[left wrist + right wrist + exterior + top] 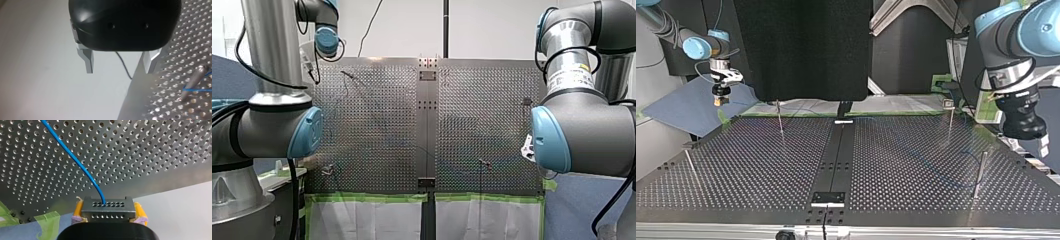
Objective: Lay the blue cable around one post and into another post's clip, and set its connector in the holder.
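My right gripper [108, 204] has its yellow pads [78, 208] shut on a dark block connector [107, 212]. The blue cable [75, 160] runs from the connector out over the perforated table [150, 150]. In the top view this gripper [719, 101] hangs off the table's far left corner. My left gripper [119, 71] stands open, with nothing between its metal fingers [88, 61], just off the table's edge. Beside it a thin post [197, 78] has the blue cable [197, 88] against it. In the top view my left gripper [1025, 131] hangs at the right edge.
Thin posts stand on the table [761, 165]: one far left [779, 117], one far right with a clip on top [950, 115], one near right [980, 172], one near left [690, 162]. A dark strip [836, 150] runs down the middle. Green tape [367, 198] lines one edge.
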Robot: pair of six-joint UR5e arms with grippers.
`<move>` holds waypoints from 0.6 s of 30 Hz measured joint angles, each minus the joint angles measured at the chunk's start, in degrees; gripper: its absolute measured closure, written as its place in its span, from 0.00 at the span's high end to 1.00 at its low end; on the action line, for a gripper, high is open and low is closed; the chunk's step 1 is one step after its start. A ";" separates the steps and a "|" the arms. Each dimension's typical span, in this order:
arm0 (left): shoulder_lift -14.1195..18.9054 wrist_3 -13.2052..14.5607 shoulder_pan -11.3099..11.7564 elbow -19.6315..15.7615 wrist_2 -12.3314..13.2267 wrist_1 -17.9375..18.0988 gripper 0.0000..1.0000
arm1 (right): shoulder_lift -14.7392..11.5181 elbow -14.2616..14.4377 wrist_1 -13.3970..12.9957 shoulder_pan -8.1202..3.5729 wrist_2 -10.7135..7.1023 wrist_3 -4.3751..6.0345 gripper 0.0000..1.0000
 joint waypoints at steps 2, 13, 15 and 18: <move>-0.90 1.20 -0.11 1.19 0.31 -1.22 0.99 | 0.01 -0.01 -0.01 0.01 -0.03 0.02 0.00; -1.98 7.43 -1.64 6.96 -2.49 -7.43 0.99 | 0.05 0.00 0.06 0.06 -0.06 0.02 0.00; -2.05 8.69 -1.95 7.34 -2.84 -8.70 0.99 | 0.05 0.01 0.08 0.05 -0.06 0.02 0.00; -2.27 10.55 -2.37 7.54 -3.05 -10.55 0.99 | 0.05 0.01 0.09 0.06 -0.05 0.02 0.00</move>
